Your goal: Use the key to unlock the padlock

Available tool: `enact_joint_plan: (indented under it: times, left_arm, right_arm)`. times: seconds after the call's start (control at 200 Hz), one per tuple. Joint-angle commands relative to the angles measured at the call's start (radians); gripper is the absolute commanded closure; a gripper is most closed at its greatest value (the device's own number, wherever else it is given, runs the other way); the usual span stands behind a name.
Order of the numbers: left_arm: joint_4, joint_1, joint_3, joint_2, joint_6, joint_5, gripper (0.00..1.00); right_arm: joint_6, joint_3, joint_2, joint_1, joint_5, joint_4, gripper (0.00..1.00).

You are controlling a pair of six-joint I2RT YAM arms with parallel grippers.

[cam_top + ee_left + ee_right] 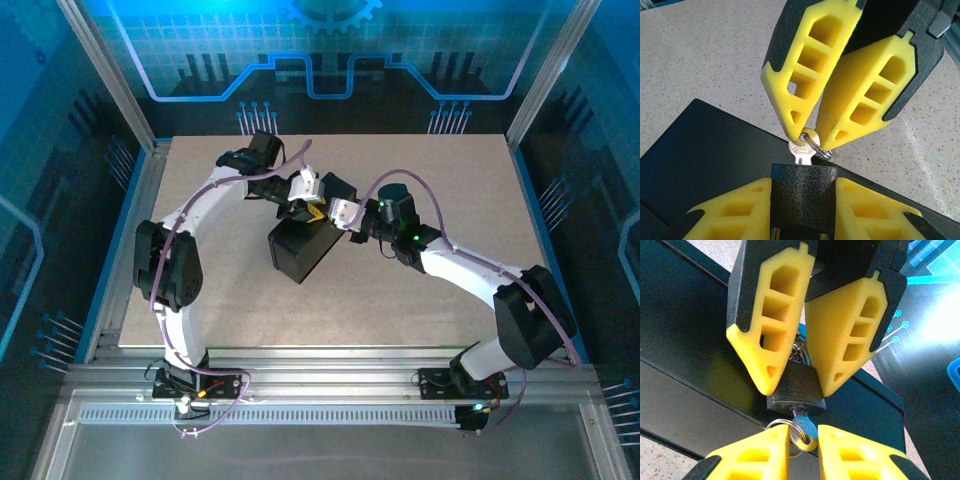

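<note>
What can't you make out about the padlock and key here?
Blade of the key: right wrist view, sunk in the padlock, so its turn is unclear.
Top of the padlock: same view, covered by the left gripper.
Top external view: both too small, crowded by the right gripper.

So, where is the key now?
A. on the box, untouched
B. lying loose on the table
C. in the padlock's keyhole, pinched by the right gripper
C: the key sits with its blade in the keyhole of the padlock, its head pinched by the right gripper.
</note>
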Motion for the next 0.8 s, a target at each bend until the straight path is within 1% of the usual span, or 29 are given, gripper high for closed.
enact_joint_plan:
  times: [0.0, 0.16, 0.25, 0.34, 0.48, 0.58, 0.63, 0.685, 0.795]
  left_arm:
    - [-0.07, 0.003, 0.009, 0.01, 0.032, 0.05, 0.98]
    - [-0.112, 0.003, 0.022, 0.013, 0.057, 0.074, 0.99]
    - [-0.111, 0.003, 0.022, 0.014, 0.059, 0.071, 0.99]
    - [-0.11, 0.003, 0.023, 0.016, 0.059, 0.068, 0.99]
    - [-0.101, 0.002, 0.02, 0.019, 0.056, 0.074, 0.99]
    - [-0.095, 0.001, 0.017, 0.02, 0.054, 0.074, 0.99]
    - [-0.095, -0.003, 0.015, 0.019, 0.055, 0.07, 0.99]
    - [-0.089, -0.002, 0.012, 0.018, 0.054, 0.064, 0.99]
    - [-0.066, -0.003, -0.001, 0.014, 0.045, 0.051, 0.98]
  right_arm:
    - [-0.011, 0.024, -0.005, 0.008, -0.008, -0.014, 0.78]
    - [-0.021, 0.035, 0.024, 0.0, -0.007, -0.01, 0.78]
    - [-0.02, 0.053, 0.035, 0.001, -0.024, -0.027, 0.86]
    - [-0.015, 0.059, 0.034, 0.0, -0.044, -0.035, 0.88]
    - [-0.015, 0.087, 0.041, -0.002, -0.065, -0.102, 0.95]
    - [0.02, 0.145, 0.05, -0.012, -0.117, -0.214, 1.0]
    - [0.048, 0.188, 0.059, -0.02, -0.151, -0.292, 1.0]
    - [0.085, 0.252, 0.078, -0.032, -0.212, -0.412, 1.0]
    - [0.164, 0.383, 0.14, -0.042, -0.29, -0.667, 1.0]
